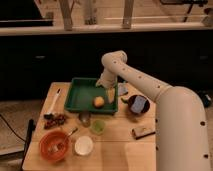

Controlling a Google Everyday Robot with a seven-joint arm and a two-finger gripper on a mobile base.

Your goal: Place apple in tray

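Already apple [99,101] in tray [80,95], end effector [110,94] just beside it, jaws spread

Cream tubular arm [150,86] — dark-dotted joints — pale pincer [110,95] over tray [81,96]

One camera only, set high and angled down at the table [117,147] from its near side, at middle distance. The arm [150,85] sweeps in from lower right, huge beside the lens. The gripper [108,93] sits mid-frame at the right edge of the tray [80,95]. A counter [50,31] crosses the top.
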